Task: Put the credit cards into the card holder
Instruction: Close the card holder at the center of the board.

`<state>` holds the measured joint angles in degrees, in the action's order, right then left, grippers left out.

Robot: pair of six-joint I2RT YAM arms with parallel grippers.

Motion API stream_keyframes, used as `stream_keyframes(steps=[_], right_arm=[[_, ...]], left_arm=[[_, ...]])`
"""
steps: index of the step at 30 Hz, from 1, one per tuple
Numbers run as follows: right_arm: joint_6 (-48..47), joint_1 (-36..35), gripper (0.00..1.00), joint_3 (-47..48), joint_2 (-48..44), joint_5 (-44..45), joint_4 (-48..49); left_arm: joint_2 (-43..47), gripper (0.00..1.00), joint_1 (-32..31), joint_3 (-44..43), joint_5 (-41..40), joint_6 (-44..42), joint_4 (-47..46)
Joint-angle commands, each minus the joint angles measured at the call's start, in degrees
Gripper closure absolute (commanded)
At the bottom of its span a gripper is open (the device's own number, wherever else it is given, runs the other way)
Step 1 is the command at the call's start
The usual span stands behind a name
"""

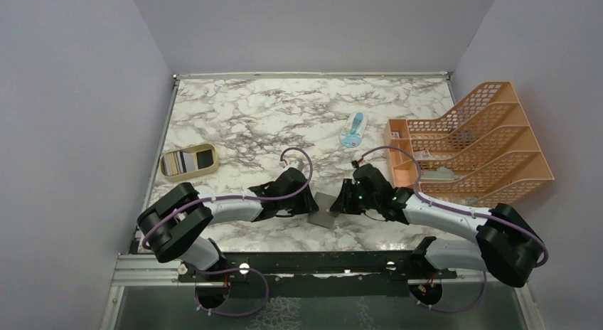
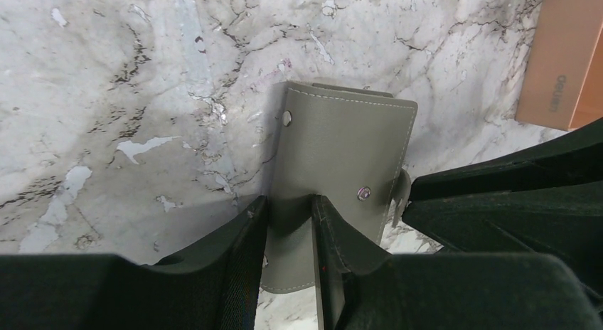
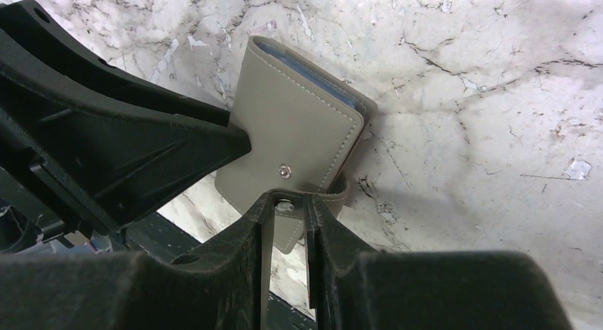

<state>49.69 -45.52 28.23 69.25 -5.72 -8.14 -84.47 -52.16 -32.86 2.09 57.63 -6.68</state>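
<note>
The card holder (image 1: 323,210), a closed grey wallet, lies near the table's front edge between my two grippers. In the left wrist view my left gripper (image 2: 288,205) is shut on the near edge of the card holder (image 2: 341,145). In the right wrist view my right gripper (image 3: 286,202) is part open at the wallet's tab clasp (image 3: 286,206), lifted off its stud. Pale blue inner pockets (image 3: 306,70) show at the far edge. The credit cards (image 1: 186,161) lie in a tan tray at the far left, away from my left gripper (image 1: 311,205) and my right gripper (image 1: 341,200).
The tan oval tray (image 1: 165,175) sits at the left. A light blue-and-white packet (image 1: 353,129) lies at mid-table. A large orange mesh file rack (image 1: 469,145) stands at the right, and its corner shows in the left wrist view (image 2: 562,60).
</note>
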Motion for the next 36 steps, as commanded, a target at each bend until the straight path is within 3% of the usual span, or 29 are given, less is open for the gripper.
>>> stream_keyframes(steps=[1, 17, 36], right_arm=[[1.74, 0.1, 0.78, 0.19, 0.77, -1.09, 2.15], [2.57, 0.14, 0.81, -1.44, 3.86, -2.21, 5.35], [-1.19, 0.08, 0.81, 1.32, -3.73, 0.2, -5.93]], left_arm=[[-1.57, 0.7, -0.75, 0.84, -0.91, 1.3, -0.23], [-1.1, 0.7, -1.6, 0.89, -0.8, 3.1, -1.41], [-1.86, 0.7, -1.8, 0.92, -1.22, 3.02, -1.74]])
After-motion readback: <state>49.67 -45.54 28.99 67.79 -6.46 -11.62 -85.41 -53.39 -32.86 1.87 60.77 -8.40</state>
